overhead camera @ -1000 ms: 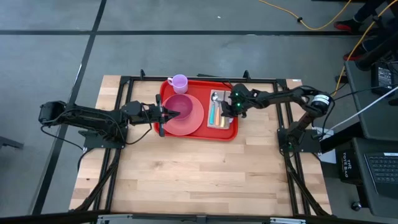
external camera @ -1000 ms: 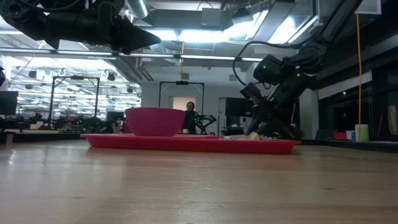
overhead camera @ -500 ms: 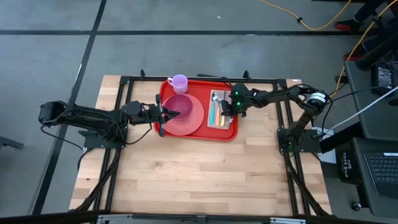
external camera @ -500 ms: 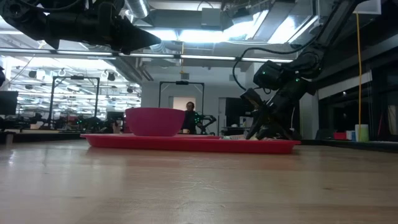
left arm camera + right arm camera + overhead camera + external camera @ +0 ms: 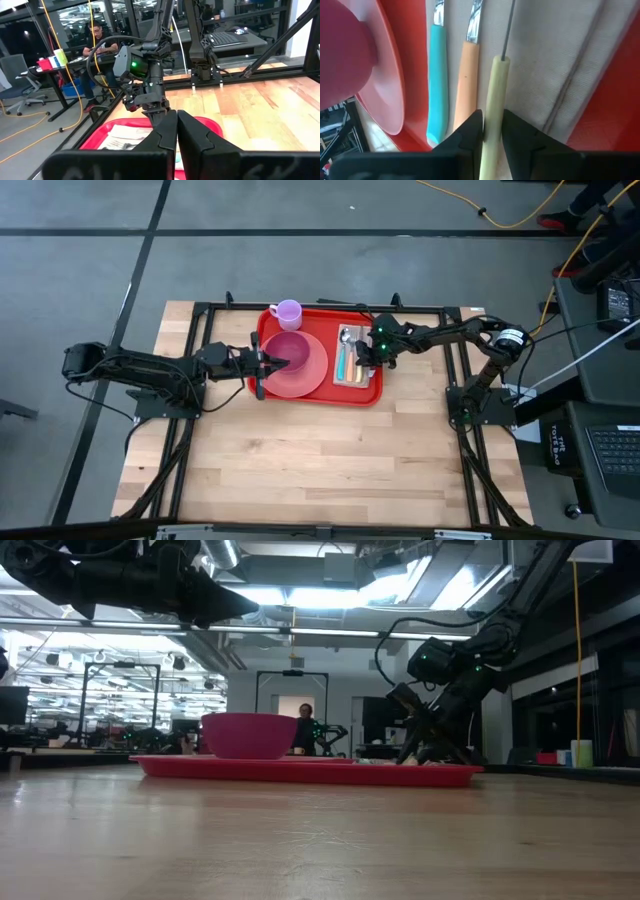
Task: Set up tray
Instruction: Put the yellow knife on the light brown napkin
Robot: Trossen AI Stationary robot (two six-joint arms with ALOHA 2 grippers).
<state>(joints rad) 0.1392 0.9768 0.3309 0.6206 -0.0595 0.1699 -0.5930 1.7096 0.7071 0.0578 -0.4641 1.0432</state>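
The right gripper was part open around a pale green utensil handle lying on the napkin at the right end of the tray. The left gripper, fingers pressed together and empty, hung over the tray's bowl. No writing was readable.

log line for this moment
left gripper: shut, over bowl | right gripper: part open around green utensil, on napkin | tray: bowl, plate, cup, cutlery
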